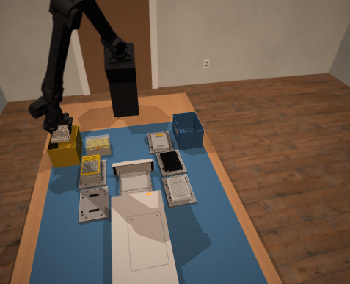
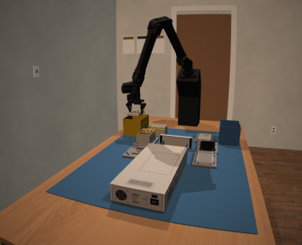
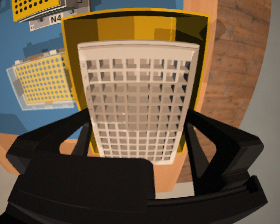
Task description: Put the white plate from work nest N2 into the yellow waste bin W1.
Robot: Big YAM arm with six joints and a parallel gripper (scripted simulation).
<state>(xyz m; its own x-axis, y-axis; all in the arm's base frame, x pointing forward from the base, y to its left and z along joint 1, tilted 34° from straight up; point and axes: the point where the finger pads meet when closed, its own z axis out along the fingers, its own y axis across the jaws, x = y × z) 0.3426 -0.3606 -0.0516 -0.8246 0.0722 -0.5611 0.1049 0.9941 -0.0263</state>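
My gripper [image 1: 59,130] [image 2: 135,109] [image 3: 137,113] is shut on the white well plate [image 1: 61,134] [image 2: 135,113] [image 3: 139,97] and grips it by its long sides. It holds the plate level over the open top of the yellow waste bin W1 [image 1: 65,155] [image 2: 135,126] [image 3: 128,27], at about the height of the rim. In the wrist view the plate's lower end reaches past the bin's rim. The bin stands upright at the far left of the bench.
A yellow tip rack [image 1: 97,143] and a yellow-topped tip box [image 1: 91,164] stand just right of the bin. An empty nest [image 1: 93,204] lies nearer. A white machine [image 1: 143,237] [image 2: 155,173], a blue bin [image 1: 188,130] [image 2: 229,132], and a black plate [image 1: 171,161] and another white plate [image 1: 179,189] on nests lie further right.
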